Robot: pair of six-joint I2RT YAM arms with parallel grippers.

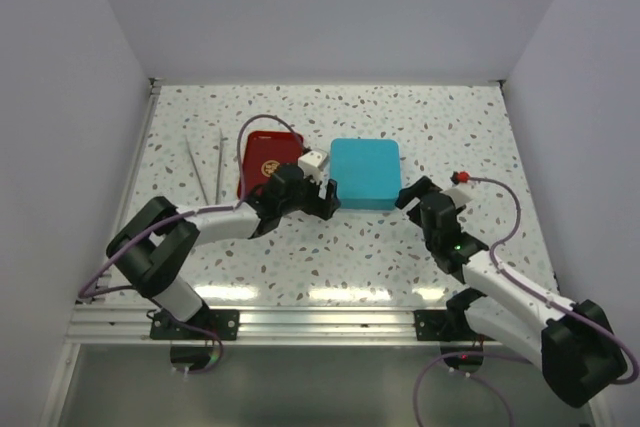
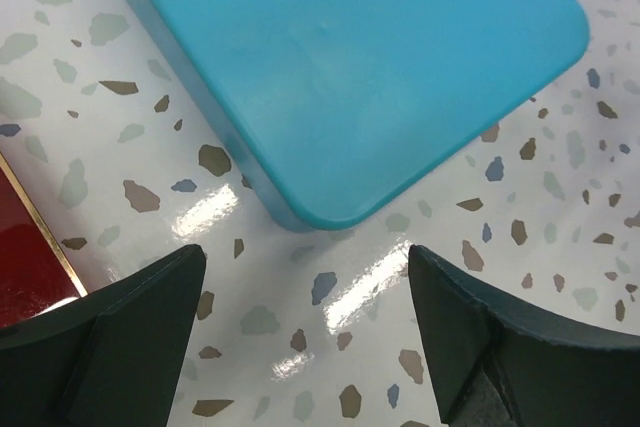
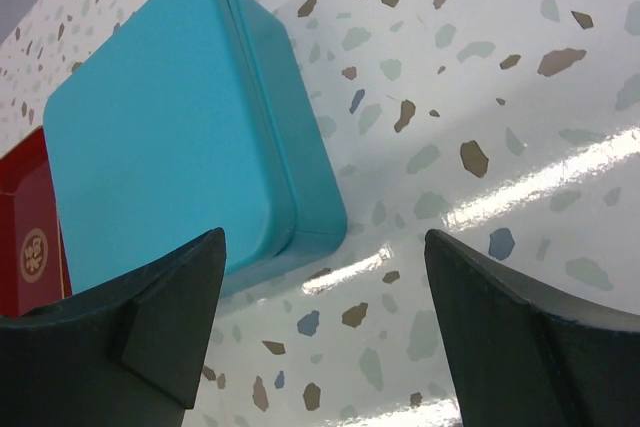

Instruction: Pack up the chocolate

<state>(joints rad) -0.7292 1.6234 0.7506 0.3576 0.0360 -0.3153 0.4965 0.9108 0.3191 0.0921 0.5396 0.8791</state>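
Chocolate unseen, tin shut, left pincer at its 8 o'clock, right pincer at 4, both gaping, empty: opening step, I'd say, next grip the lid.

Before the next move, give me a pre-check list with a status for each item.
1. Left pincer open and empty: ok.
2. Right pincer open and empty: ok.
3. Teal tin open for packing: not ok, it is closed.
4. Chocolate located: cannot tell, no piece shows in any view.
5. Both pincers clear of the tin: ok, bare table shows between the left pincer and the tin in the left wrist view.
6. Red tray apart from the tin: ok, a strip of table lies between them.
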